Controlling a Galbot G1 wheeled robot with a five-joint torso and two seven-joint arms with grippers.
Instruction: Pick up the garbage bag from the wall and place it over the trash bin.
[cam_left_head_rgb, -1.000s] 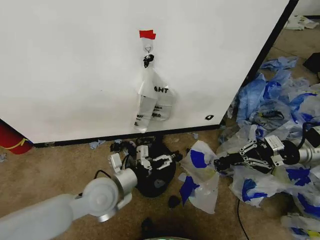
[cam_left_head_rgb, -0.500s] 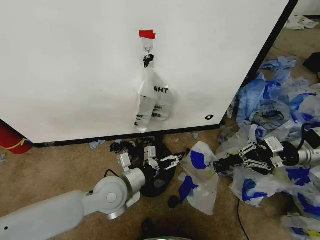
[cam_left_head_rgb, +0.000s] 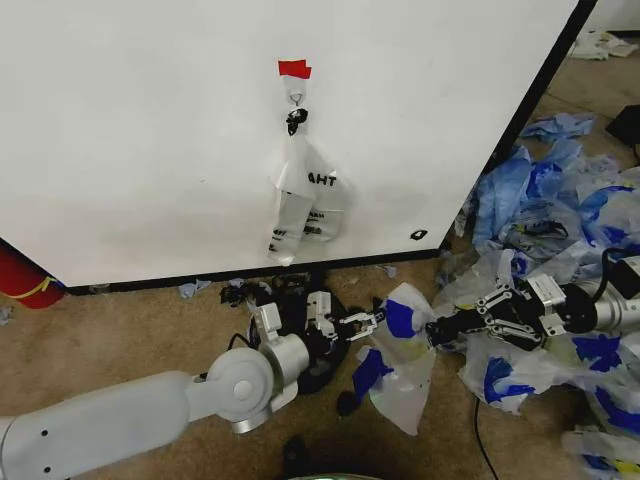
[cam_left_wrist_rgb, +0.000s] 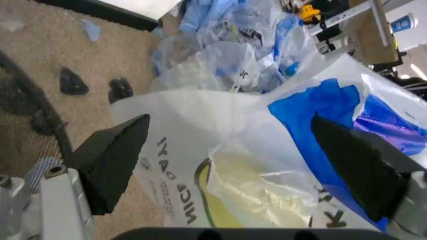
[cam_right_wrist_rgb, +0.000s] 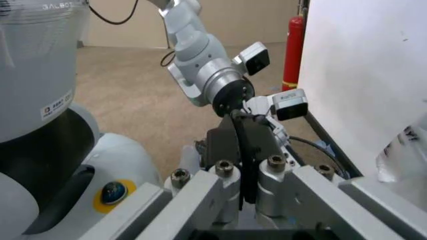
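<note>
The garbage bag (cam_left_head_rgb: 403, 360), white with blue patches, hangs just above the carpet to the right of the trash bin (cam_left_head_rgb: 322, 372). My right gripper (cam_left_head_rgb: 436, 330) is shut on the bag's right edge, and its fingers (cam_right_wrist_rgb: 241, 145) are pressed together. My left gripper (cam_left_head_rgb: 358, 322) is open over the bin's right side, right at the bag's left edge. In the left wrist view the bag (cam_left_wrist_rgb: 253, 170) shows its yellow face and black lettering between the spread black fingertips (cam_left_wrist_rgb: 117, 155). My left arm hides most of the black bin. The wall (cam_left_head_rgb: 150, 130) stands behind.
A narrower white bag with black lettering (cam_left_head_rgb: 300, 195) hangs from the hook (cam_left_head_rgb: 296, 97) under red tape (cam_left_head_rgb: 294, 68). A heap of blue and white bags (cam_left_head_rgb: 560, 200) covers the floor to the right. A red cylinder (cam_left_head_rgb: 25, 280) stands far left. Black scraps (cam_left_head_rgb: 347, 403) dot the carpet.
My left arm has reached to the right across the bin, bringing its open gripper up to the bag. The bag has swung slightly towards it. The right gripper has hardly moved.
</note>
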